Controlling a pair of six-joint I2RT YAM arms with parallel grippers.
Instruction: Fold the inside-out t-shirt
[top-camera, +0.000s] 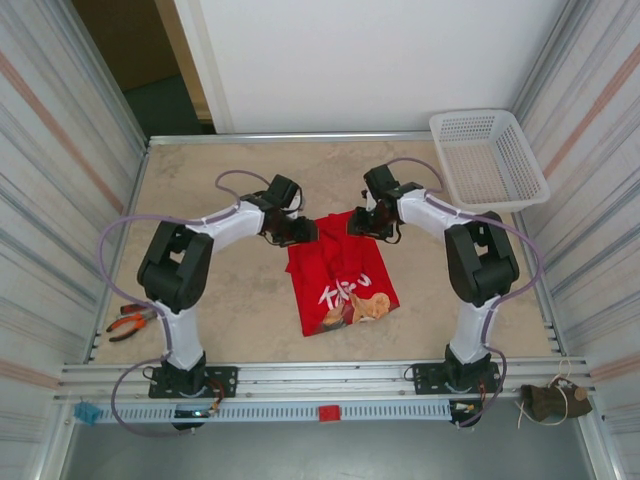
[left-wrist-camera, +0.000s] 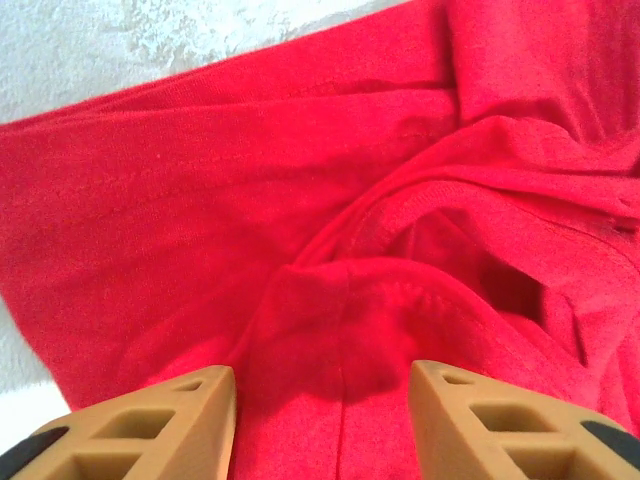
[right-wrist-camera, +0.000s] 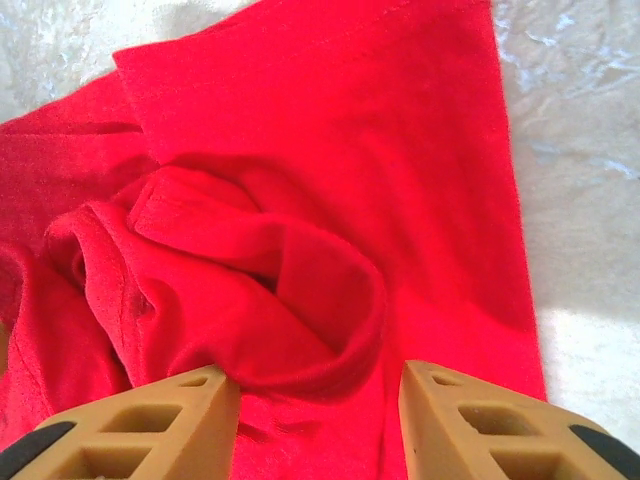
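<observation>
The inside-out t-shirt (top-camera: 340, 275) lies in the middle of the table as a broad red patch, its printed graphic (top-camera: 357, 303) at the near end. Both grippers hover over its crumpled far end. My left gripper (top-camera: 300, 232) is open, and a raised seam fold of the t-shirt (left-wrist-camera: 350, 300) sits just ahead of its gap (left-wrist-camera: 322, 385). My right gripper (top-camera: 360, 225) is open too, its gap (right-wrist-camera: 318, 385) facing a rolled hem of the t-shirt (right-wrist-camera: 270, 290) that reaches its left fingertip (right-wrist-camera: 200, 390). Neither pair of fingers pinches the cloth.
A white mesh basket (top-camera: 488, 158) rests at the far right corner. Orange-handled pliers (top-camera: 132, 322) lie near the left arm's base. Corrugated walls close in both sides. Bare tabletop (top-camera: 220, 290) lies left and right of the shirt.
</observation>
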